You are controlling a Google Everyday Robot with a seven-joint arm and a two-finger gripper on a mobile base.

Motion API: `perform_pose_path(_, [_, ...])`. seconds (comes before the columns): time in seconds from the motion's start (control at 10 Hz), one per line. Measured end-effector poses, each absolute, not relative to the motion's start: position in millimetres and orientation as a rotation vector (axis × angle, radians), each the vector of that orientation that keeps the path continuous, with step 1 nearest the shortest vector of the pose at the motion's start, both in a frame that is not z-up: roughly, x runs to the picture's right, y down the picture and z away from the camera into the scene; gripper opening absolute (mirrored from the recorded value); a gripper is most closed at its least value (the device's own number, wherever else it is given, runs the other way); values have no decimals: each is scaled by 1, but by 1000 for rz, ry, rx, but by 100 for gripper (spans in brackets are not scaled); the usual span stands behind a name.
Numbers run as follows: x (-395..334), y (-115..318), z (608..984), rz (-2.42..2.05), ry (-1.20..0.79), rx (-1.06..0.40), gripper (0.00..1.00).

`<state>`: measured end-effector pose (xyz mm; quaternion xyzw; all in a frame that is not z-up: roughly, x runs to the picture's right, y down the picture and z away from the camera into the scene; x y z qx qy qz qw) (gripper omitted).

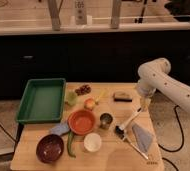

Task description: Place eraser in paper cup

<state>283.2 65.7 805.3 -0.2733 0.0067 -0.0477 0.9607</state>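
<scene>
The eraser (122, 96), a small tan-topped block with a dark base, lies at the back right of the wooden table (113, 155). The paper cup (92, 142), small, white and round, stands near the front middle, in front of the orange bowl (82, 121). My white arm reaches in from the right. Its gripper (142, 103) hangs over the table's right edge, just right of the eraser and slightly nearer the front, and holds nothing that shows.
A green tray (42, 100) is at the left. A pale green cup (71, 98), a shiny metal cup (106, 120), a white-handled brush (128, 123), a grey-blue cloth (142, 136), a dark red bowl (50, 148), a green chili (70, 144) and fruit (90, 104) are on the table.
</scene>
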Motion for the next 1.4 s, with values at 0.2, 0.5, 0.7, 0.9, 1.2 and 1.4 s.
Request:
perform_pose_path(0.2, [286,65,815,-102,8,-556,80])
perform_pose_path(0.5, [288,62,828,-112,-4,-557,80])
perform_pose_path(0.7, [295,65,839,-115,-6,-565,80])
perform_pose_path(0.9, [295,63,849,-118,-15,-565,80])
perform_pose_path(1.2, [297,66,862,-115,-32,-570,80])
perform_pose_path(1.4, [298,68,871,-108,-42,-571,80])
